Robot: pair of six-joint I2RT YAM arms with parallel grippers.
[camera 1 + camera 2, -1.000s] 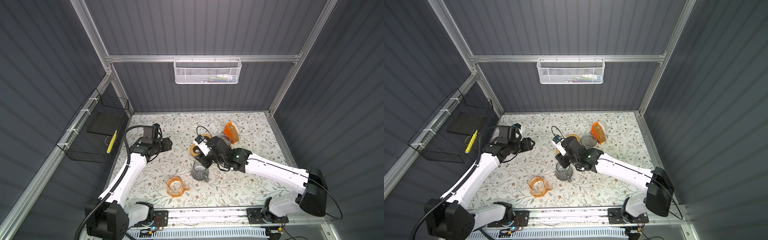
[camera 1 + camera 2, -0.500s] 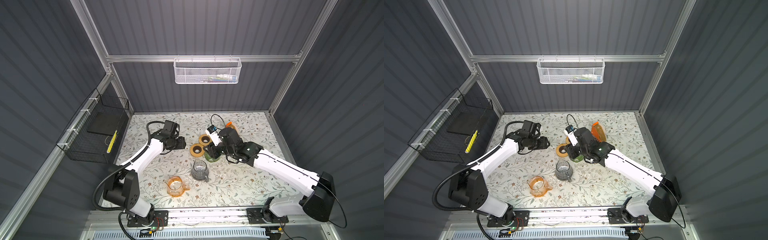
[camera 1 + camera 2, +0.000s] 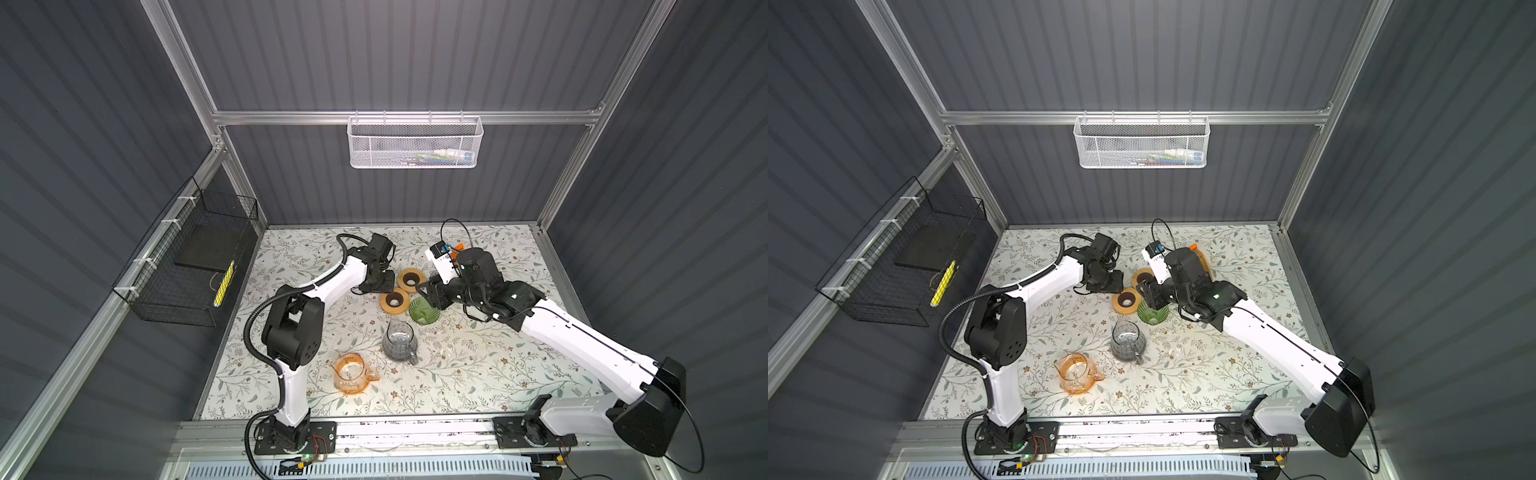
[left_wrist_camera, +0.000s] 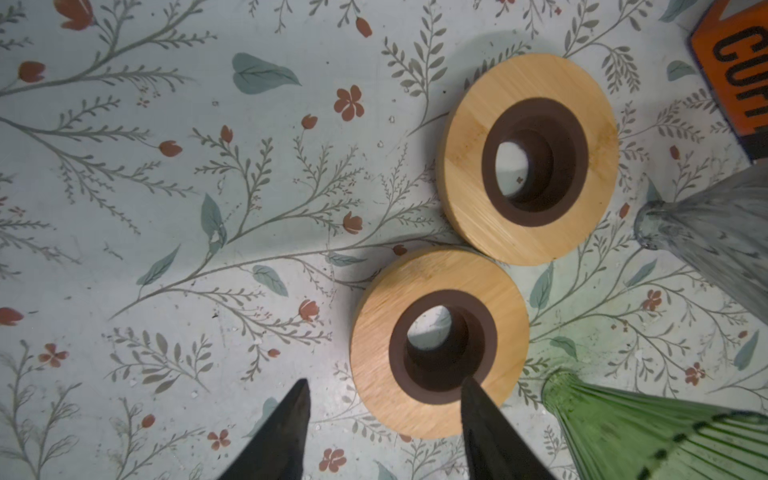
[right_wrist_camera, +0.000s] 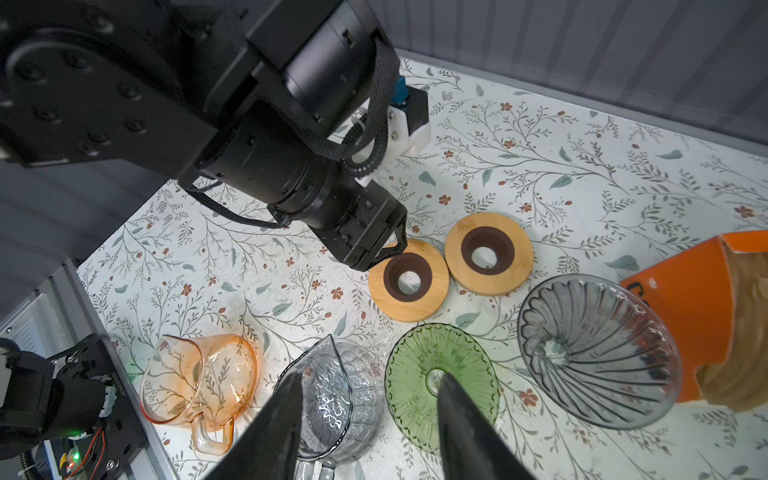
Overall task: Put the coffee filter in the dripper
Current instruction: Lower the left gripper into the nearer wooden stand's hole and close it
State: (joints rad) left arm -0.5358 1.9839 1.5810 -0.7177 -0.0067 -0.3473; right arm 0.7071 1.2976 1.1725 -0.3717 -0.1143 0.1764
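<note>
Tan paper coffee filters (image 5: 744, 332) stick out of an orange box (image 5: 685, 316) (image 3: 1202, 257) at the back. A green glass dripper (image 5: 440, 378) (image 3: 424, 309) (image 3: 1153, 312) stands mouth up on the table. A grey glass dripper (image 5: 594, 353) stands mouth up beside it, hidden under my right arm in both top views. My right gripper (image 5: 370, 376) (image 3: 432, 295) hangs open above the green dripper's near edge, holding nothing. Over the nearer of two wooden rings (image 4: 440, 345) (image 3: 395, 301), my left gripper (image 4: 385, 381) (image 3: 376, 284) is open: one finger above the ring's hole, one outside it.
The second wooden ring (image 4: 530, 158) (image 3: 410, 279) touches the first. A grey glass carafe (image 3: 400, 338) (image 5: 332, 399) and an orange glass pitcher (image 3: 352, 374) (image 5: 199, 382) stand toward the front. A black wire basket (image 3: 187, 270) hangs on the left wall, a white one (image 3: 415, 141) at the back.
My left gripper swung in from the left to the wooden rings. My right gripper moved back from above the grey carafe to the green dripper and opened wider.
</note>
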